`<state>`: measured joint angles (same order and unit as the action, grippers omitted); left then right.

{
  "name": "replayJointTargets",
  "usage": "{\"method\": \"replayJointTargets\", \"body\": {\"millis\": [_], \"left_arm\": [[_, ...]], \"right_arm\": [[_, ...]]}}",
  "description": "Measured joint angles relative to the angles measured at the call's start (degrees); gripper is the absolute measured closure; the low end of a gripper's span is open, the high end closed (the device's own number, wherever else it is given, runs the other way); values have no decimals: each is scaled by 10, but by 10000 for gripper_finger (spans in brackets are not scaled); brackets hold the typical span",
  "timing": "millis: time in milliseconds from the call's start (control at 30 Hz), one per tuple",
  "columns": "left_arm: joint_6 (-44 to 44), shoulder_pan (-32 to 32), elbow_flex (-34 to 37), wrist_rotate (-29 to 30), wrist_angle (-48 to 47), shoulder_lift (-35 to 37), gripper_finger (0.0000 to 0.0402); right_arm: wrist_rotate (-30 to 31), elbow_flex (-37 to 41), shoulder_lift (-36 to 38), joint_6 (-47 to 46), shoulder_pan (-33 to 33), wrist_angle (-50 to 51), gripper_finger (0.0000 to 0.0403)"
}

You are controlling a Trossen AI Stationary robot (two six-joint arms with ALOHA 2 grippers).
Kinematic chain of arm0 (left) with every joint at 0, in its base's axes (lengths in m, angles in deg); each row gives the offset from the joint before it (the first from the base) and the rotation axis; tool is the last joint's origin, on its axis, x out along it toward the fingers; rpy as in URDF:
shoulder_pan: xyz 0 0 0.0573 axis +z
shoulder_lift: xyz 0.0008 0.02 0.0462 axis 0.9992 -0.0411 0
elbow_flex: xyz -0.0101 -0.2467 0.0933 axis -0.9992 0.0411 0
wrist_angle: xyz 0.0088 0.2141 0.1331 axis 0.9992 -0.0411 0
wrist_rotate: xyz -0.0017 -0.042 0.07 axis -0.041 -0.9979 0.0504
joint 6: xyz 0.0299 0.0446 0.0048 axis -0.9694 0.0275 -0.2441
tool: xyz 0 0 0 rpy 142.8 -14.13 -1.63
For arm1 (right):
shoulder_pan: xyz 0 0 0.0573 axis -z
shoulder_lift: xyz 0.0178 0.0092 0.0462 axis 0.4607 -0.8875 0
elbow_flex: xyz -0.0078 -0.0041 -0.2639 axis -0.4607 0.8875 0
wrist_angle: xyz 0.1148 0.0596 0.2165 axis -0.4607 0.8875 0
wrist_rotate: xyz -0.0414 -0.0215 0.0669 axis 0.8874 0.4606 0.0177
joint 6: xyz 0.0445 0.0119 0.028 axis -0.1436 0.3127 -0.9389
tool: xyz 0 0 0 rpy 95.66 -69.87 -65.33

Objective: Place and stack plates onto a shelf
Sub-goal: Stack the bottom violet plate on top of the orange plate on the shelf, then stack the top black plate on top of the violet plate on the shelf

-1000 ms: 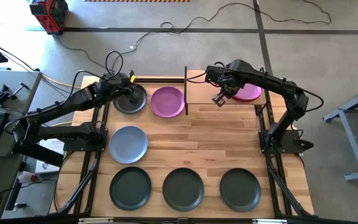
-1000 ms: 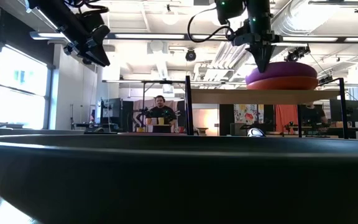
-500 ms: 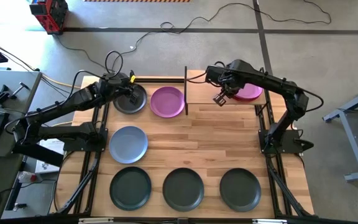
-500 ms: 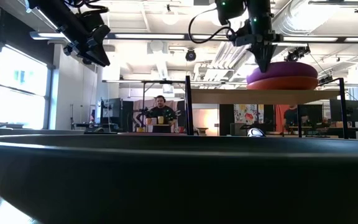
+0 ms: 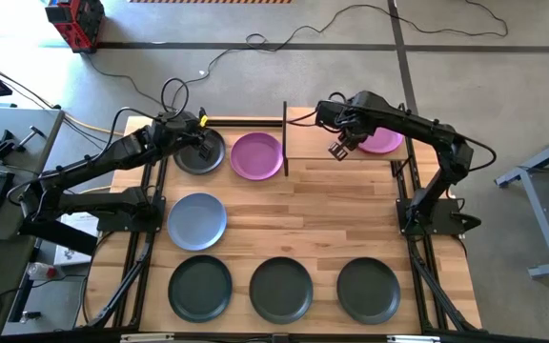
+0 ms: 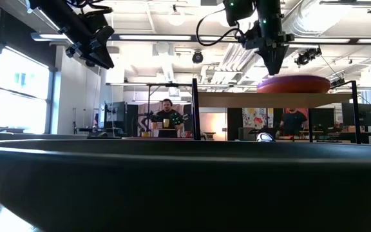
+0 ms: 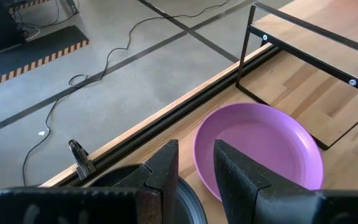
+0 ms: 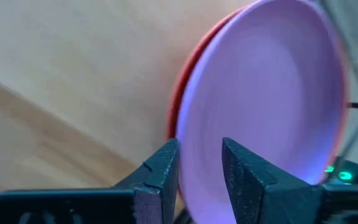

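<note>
The shelf (image 5: 324, 143), a light-wood board in black rods, stands at the table's far right. On it a purple plate (image 5: 385, 141) lies flat on an orange-red plate (image 8: 174, 112). My right gripper (image 5: 341, 149) hangs open just over the purple plate's left rim (image 6: 266, 81), and I see no touch. My left gripper (image 5: 198, 143) hovers open above a dark plate (image 5: 210, 157) at the far left, well clear of it in the low view. Beside that plate a second purple plate (image 7: 260, 152) rests on the table.
A pale blue-grey plate (image 5: 196, 221) lies at mid left. Three dark plates (image 5: 281, 290) form a row along the near edge. The shelf's black upright rod (image 5: 285, 138) stands between the table's purple plate and the board. Bare wood lies mid-table.
My right gripper has opened and let go of the purple plate on the shelf. The plate's raised left edge has dropped, and it now lies flat on the orange-red plate. My left arm has kept still.
</note>
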<state>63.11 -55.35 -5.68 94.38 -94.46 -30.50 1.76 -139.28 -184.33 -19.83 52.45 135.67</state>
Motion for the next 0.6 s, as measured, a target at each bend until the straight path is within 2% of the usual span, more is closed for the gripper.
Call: {"method": "replayJointTargets", "body": {"millis": [367, 600], "left_arm": [[0, 0, 0, 0, 0, 0, 312], [-30, 3, 0, 0, -4, 3, 312]], "right_arm": [[-46, -2, 0, -39, -15, 0, 304], [-144, -2, 0, -81, -16, -12, 304]]}}
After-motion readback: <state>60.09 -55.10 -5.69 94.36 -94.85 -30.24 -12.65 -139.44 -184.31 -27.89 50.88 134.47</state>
